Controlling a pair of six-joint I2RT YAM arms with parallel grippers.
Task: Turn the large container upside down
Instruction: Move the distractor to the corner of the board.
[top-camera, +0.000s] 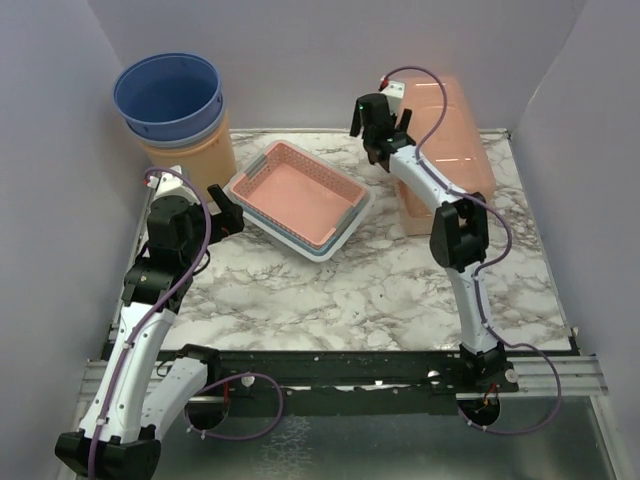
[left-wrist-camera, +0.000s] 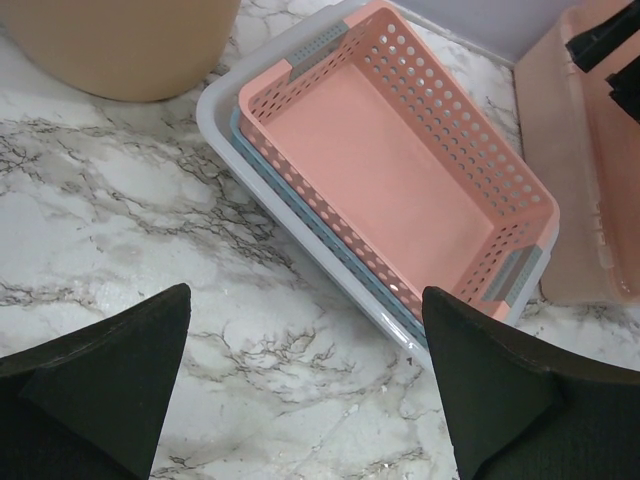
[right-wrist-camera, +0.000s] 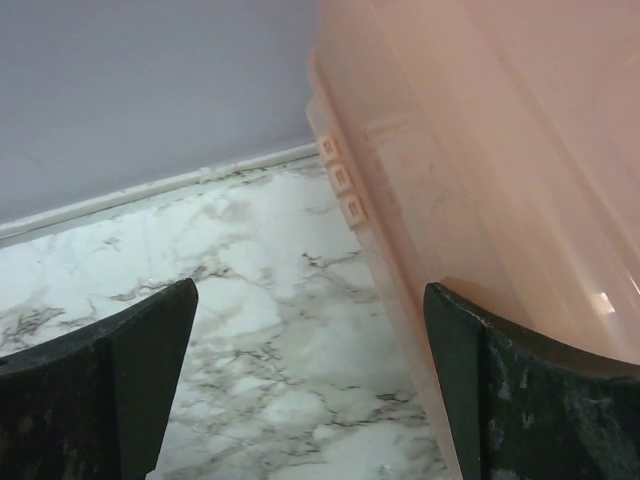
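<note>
The large container (top-camera: 455, 140), a translucent peach-orange box, rests on the marble table at the back right, by the wall. My right gripper (top-camera: 378, 115) is open and empty, hovering at the box's left side. In the right wrist view the box (right-wrist-camera: 480, 150) fills the right half, and my right gripper (right-wrist-camera: 310, 385) has its right finger (right-wrist-camera: 520, 390) against the box's side wall and its left finger over bare table. My left gripper (top-camera: 228, 205) is open and empty above the table, left of the baskets. It also shows in the left wrist view (left-wrist-camera: 305, 390).
A pink perforated basket (left-wrist-camera: 400, 170) nested in blue and white ones sits mid-table (top-camera: 298, 195). A round orange bucket (top-camera: 190, 155) with blue buckets (top-camera: 168, 95) stacked in it stands back left. Grey walls enclose the table (top-camera: 330, 290) on three sides.
</note>
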